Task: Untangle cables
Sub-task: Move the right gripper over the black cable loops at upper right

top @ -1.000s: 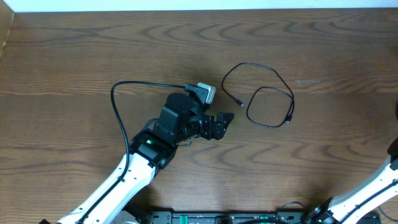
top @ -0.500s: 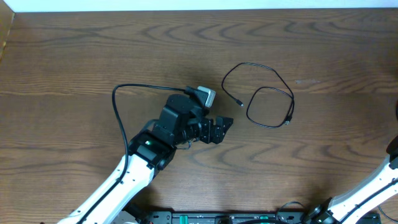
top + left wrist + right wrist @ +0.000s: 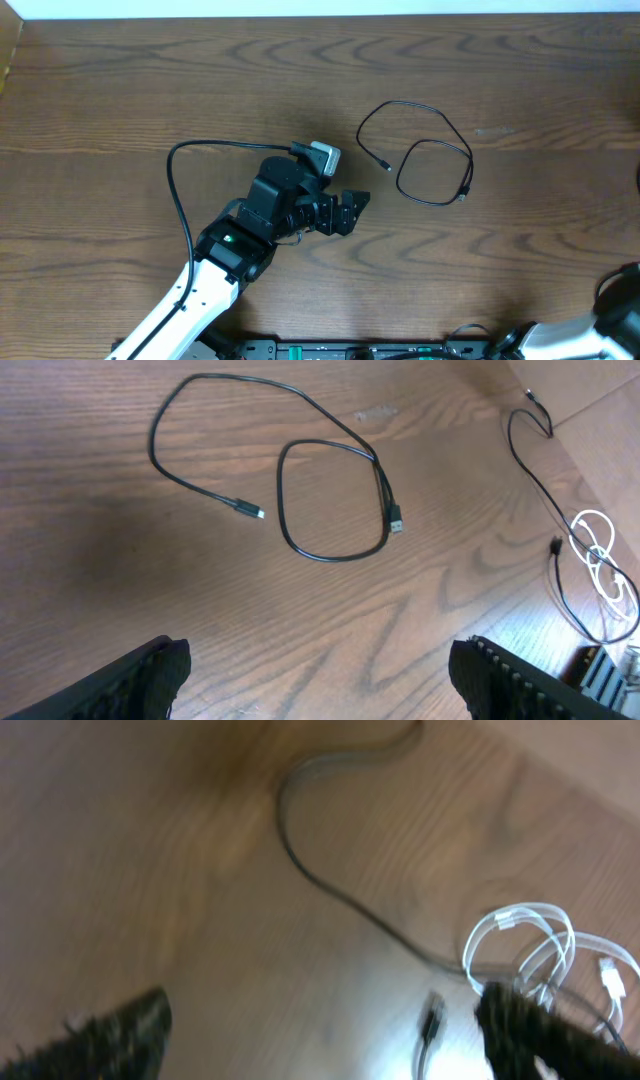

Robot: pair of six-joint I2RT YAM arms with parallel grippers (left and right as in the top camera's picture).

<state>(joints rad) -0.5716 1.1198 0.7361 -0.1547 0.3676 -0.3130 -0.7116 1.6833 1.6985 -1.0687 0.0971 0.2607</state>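
We see a table [image 3: 120, 80] of dark brown wood with broad, wavy grain and a dull sheen. On it, right of centre, lies the black cable [image 3: 280, 500]. It is a thin matte cord laid in one open arc and one closed oval loop, with a small plug at each end. It rests flat on the wood and nothing touches it.

The white cable [image 3: 515, 910] is well apart from it, past the right side of the overhead view, coiled in small glossy loops on a paler surface. A thin dark cord [image 3: 287, 835] winds up to those coils. The right wrist view is blurred, so we cannot tell whether the two are tangled.

Against the frame of a second ago, the black cable has not shifted. The left arm has drawn slightly back and to the left, and its thick black lead [image 3: 230, 143] bows further left. The right arm's white link then crossed the lower right corner of the overhead view; now only a low stub shows there.

The left arm reaches up diagonally from the bottom edge, with a white forearm, a black wrist and a grey camera block [image 3: 322, 156] on top. The left gripper [image 3: 350, 212] points right toward the black cable but stops short of it, jaws spread wide and empty. The right gripper [image 3: 320, 1020] faces the white coils, jaws likewise spread and empty.
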